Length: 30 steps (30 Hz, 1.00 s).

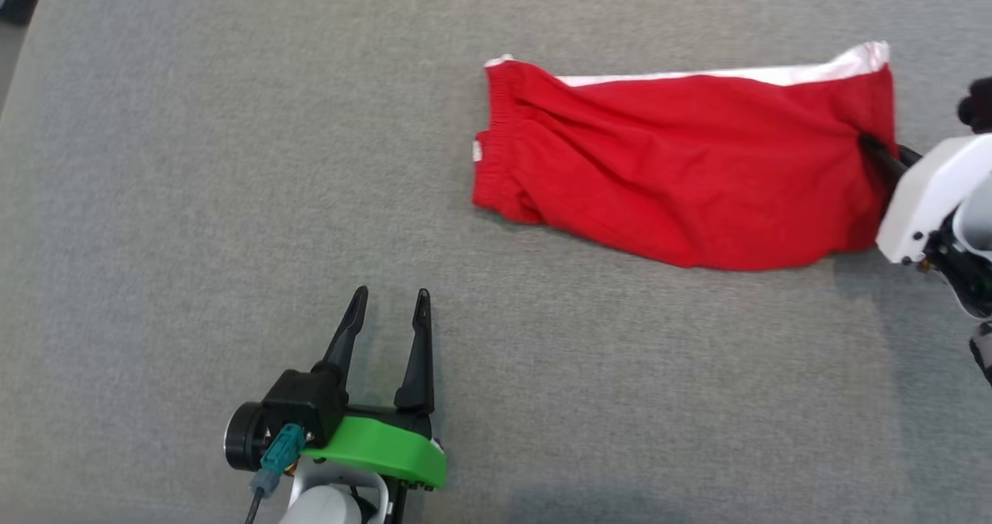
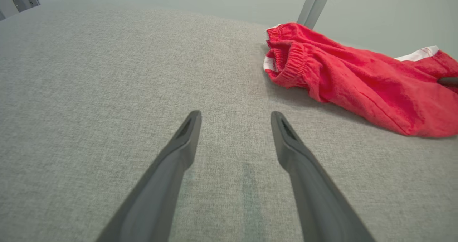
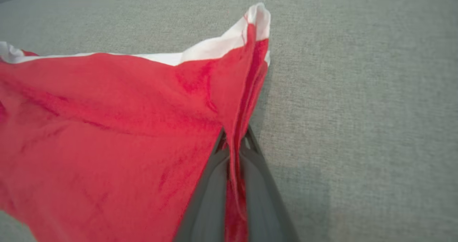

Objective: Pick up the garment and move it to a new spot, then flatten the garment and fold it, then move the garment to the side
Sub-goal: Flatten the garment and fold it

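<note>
The garment is a pair of red shorts with a white stripe, lying rumpled on the grey cloth surface at the upper right of the head view. Its elastic waistband faces my left side. My right gripper is shut on the garment's right hem; in the right wrist view its two dark fingers pinch a raised fold of red cloth. My left gripper stands open over bare surface at the lower left, well apart from the garment, with nothing between its fingers.
The grey fabric surface spreads wide to the left and in front of the garment. Its left edge shows at the far upper left. A pale metal post rises behind the garment in the left wrist view.
</note>
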{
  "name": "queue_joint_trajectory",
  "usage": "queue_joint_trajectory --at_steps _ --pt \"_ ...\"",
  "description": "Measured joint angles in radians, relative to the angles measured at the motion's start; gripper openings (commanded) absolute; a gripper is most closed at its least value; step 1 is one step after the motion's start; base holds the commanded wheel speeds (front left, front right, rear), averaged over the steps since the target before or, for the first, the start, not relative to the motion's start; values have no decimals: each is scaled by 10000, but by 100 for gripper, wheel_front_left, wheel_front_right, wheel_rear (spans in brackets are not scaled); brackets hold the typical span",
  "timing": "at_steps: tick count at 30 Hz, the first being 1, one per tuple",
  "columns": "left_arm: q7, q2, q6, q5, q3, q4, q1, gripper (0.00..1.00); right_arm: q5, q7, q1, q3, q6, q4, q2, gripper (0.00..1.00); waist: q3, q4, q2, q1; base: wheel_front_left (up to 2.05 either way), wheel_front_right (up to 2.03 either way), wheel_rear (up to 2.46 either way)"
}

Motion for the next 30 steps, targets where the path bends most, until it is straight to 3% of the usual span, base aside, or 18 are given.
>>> queue_joint_trajectory --at_steps 8,13,16,23,30 --pt "0 -40 -407 238 385 29 456 100 -389 -711 565 -1896 -2 708 -65 0 -755 -469 0 0 0 0 0" --pt "-2 -320 -617 318 428 61 731 100 -857 -752 541 -2928 -6 602 -696 0 -886 -247 0 0 0 0 0" --pt "-2 -454 -738 357 462 105 825 100 -1032 -633 341 -3101 -10 98 -715 0 -897 -70 0 0 0 0 0" --pt "-2 -648 -924 458 550 236 848 100 -1235 71 180 -1469 -10 -1407 963 0 -884 171 0 0 0 0 0" --pt "-2 -700 -1049 531 619 364 753 100 -2268 40 14 -736 -10 -970 2558 0 -701 373 0 0 0 0 0"
